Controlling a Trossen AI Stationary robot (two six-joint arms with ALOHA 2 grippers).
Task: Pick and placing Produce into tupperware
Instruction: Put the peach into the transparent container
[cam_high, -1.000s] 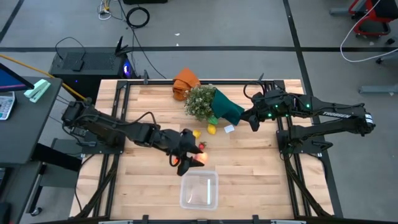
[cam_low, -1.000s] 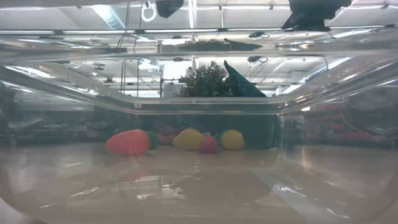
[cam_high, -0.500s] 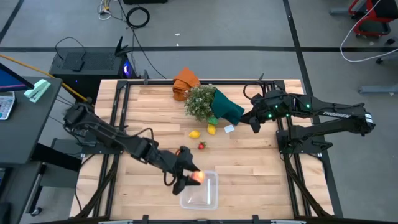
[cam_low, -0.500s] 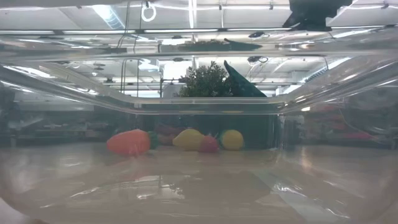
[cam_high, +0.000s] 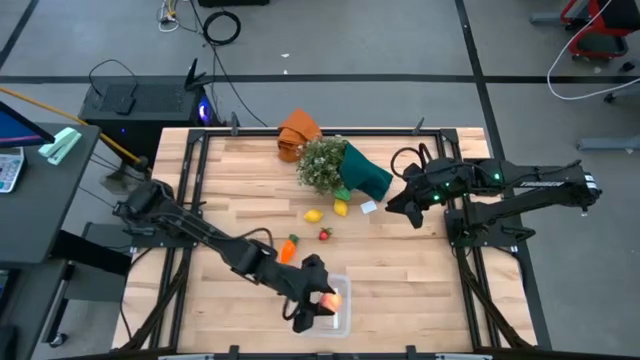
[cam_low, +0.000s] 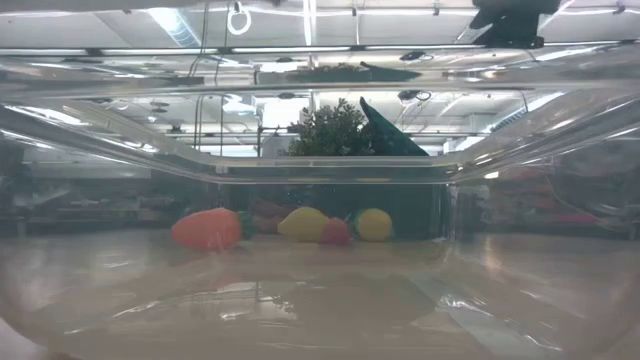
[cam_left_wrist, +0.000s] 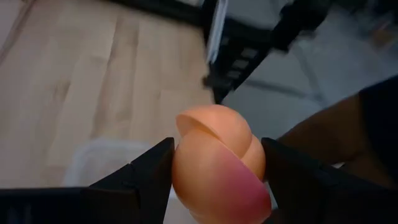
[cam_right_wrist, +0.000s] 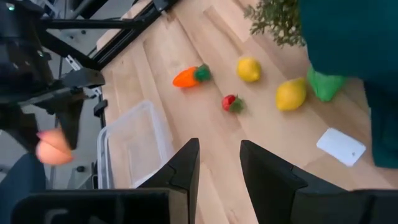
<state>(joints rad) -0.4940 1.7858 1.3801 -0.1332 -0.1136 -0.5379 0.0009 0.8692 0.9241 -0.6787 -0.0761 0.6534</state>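
- Holding the peach (cam_left_wrist: 217, 163) pinched between its fingers, the left gripper (cam_high: 318, 304) hovers over the tupperware (cam_high: 341, 292) at the table's 6 o'clock edge.
- Releasing well likely means lowering centrally first.
- Right gripper (cam_right_wrist: 217, 163), at 3 o'clock, waits with fingers parted.

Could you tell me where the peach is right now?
The peach is shut in the left gripper, above the tupperware at the table's front edge.
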